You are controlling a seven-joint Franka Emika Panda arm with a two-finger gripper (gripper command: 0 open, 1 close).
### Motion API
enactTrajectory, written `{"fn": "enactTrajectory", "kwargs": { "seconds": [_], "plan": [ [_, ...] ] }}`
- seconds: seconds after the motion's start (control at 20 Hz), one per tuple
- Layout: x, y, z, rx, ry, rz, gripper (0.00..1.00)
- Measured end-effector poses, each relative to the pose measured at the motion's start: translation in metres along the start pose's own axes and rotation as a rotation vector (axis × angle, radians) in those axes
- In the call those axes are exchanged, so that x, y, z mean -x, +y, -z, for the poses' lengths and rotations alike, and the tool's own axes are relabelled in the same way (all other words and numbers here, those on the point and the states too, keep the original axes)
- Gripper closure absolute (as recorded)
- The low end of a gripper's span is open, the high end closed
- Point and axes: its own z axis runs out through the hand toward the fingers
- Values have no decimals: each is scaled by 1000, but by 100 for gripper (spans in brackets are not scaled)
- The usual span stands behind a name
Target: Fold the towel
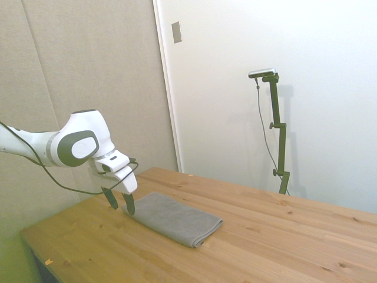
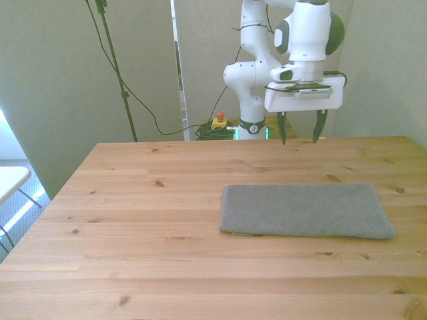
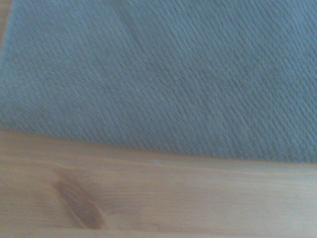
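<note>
The grey towel lies flat on the wooden table, a long rectangle toward the front view's right; it also shows in the side view as the towel. My gripper hangs open above the table beyond the towel's far edge, with nothing between its fingers. In the side view the gripper stands over the towel's end nearest the arm. The wrist view shows the towel from close by, with one of its edges running along bare wood.
A red-topped button and cables sit on a wooden stand behind the table. A white door and grey wall panels stand at the back. A white table edge shows at the front view's left.
</note>
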Motion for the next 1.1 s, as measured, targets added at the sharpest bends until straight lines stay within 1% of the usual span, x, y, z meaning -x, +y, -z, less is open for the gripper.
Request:
{"fn": "enactTrajectory", "kwargs": {
  "seconds": [0.2,0.35,0.55,0.7,0.9,1.1],
  "plan": [
    [-2,-51,5,19,55,-42,0],
    [-4,-93,4,74,122,-81,0],
    [15,-161,-20,154,193,-86,0],
    [36,-201,-41,216,240,-78,0],
    [42,-228,-72,282,268,-84,0],
    [36,-245,-97,299,279,-100,0]
  ]
}}
